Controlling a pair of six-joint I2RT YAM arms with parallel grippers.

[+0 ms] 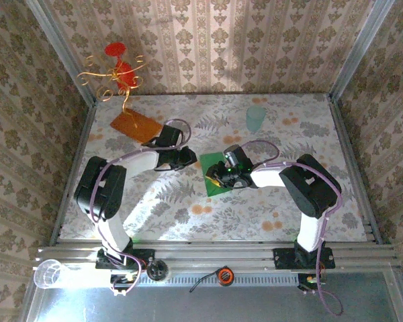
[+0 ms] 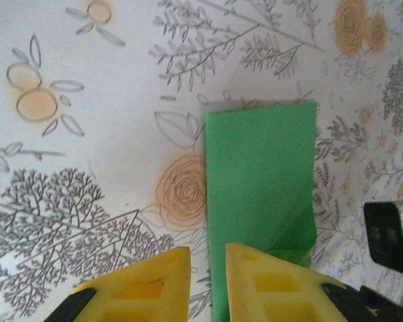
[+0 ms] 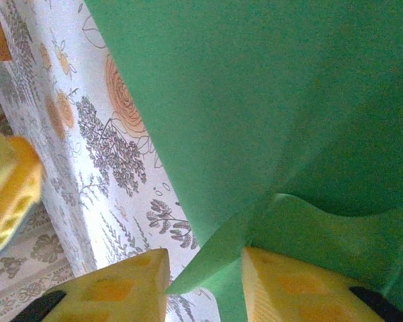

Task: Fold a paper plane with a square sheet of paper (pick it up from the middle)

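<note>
Paper plane (image 1: 209,165), so far a folded green sheet, lies flat at the centre of the tabletop (image 1: 154,201) in the top view. My left claw (image 2: 207,258), at the bottom of its wrist view, stands narrowly parted over the sheet's left edge and holds nothing. My right claw (image 3: 205,265), at the bottom of its own view, has its jaws apart, with a raised flap of the paper poking into the gap.
</note>
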